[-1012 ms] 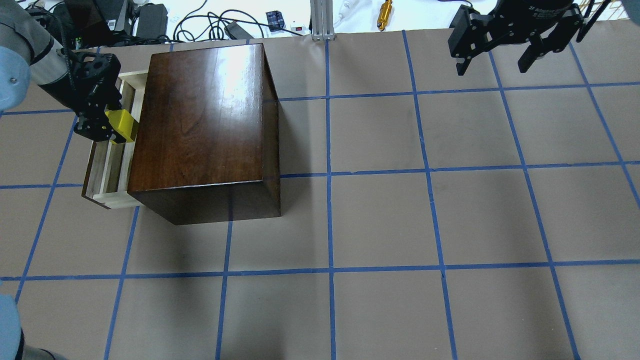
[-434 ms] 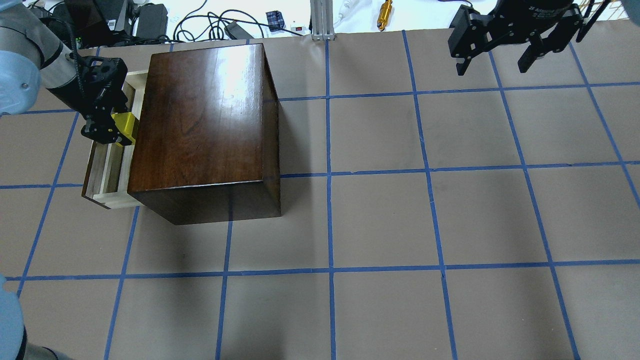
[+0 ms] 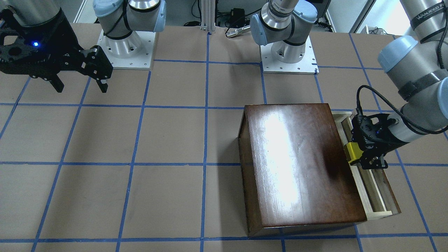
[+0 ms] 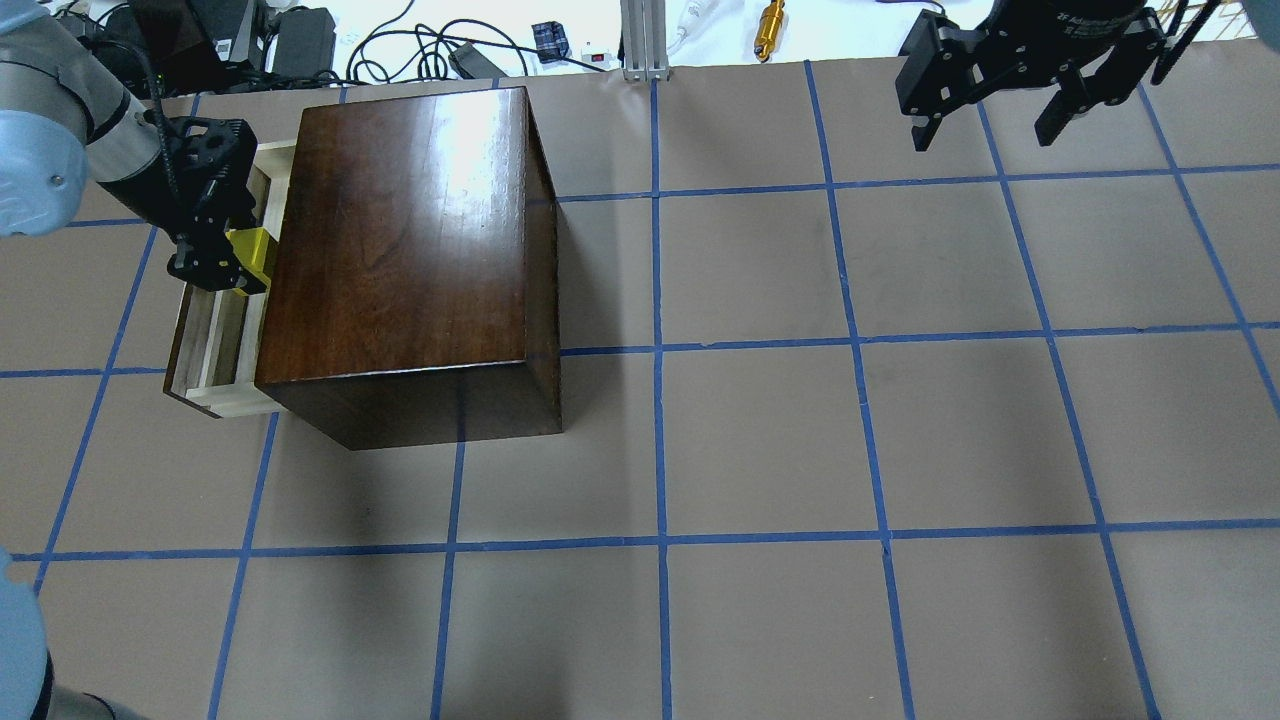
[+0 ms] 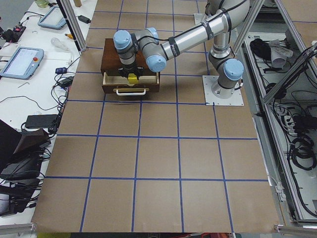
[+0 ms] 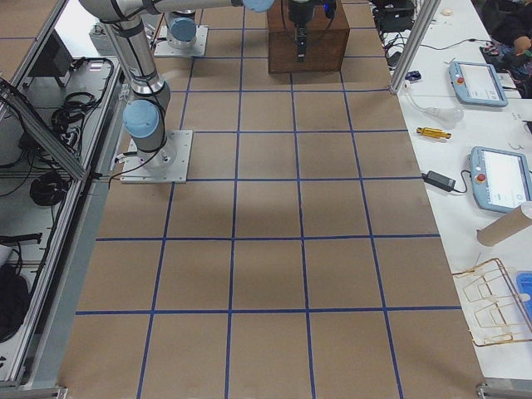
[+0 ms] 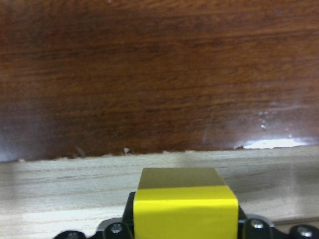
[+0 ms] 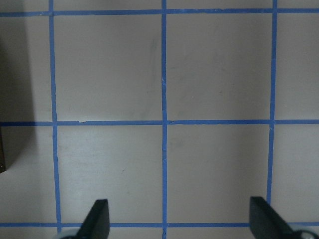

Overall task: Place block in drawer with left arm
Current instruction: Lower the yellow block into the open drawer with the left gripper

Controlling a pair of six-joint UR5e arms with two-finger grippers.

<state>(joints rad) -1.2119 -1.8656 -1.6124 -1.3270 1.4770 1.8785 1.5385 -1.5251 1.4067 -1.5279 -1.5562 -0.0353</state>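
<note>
**Block held over drawer.** The black two-finger left pincer (image 4: 232, 258), on the silver left arm with light-blue joint caps (image 4: 45, 180), pinches a small bright yellow cube (image 4: 252, 252). It holds the cube over the pulled-out long narrow drawer of pale unfinished wood (image 4: 212, 345). The drawer juts from a glossy dark-brown wooden box (image 4: 400, 230) on the brown papered counter (image 4: 760, 440).

Over the past second the left pincer has hardly moved. In the overhead view the cube shows about the same size and sits close beside the box, much as it did a second ago.

The left wrist view shows the cube (image 7: 184, 206) low against the drawer's pale inner wall, with the dark box front rising just beyond. This reads as the end of the lowering: the cube is within the drawer's outline but not yet let go. Whether it touches the drawer floor cannot be told. What seems to remain is to spread the fingers and lift away without dragging the cube along the box face.

Well apart across the counter, the black right pincer (image 4: 988, 125) hangs spread over bare paper, holding nothing.
</note>
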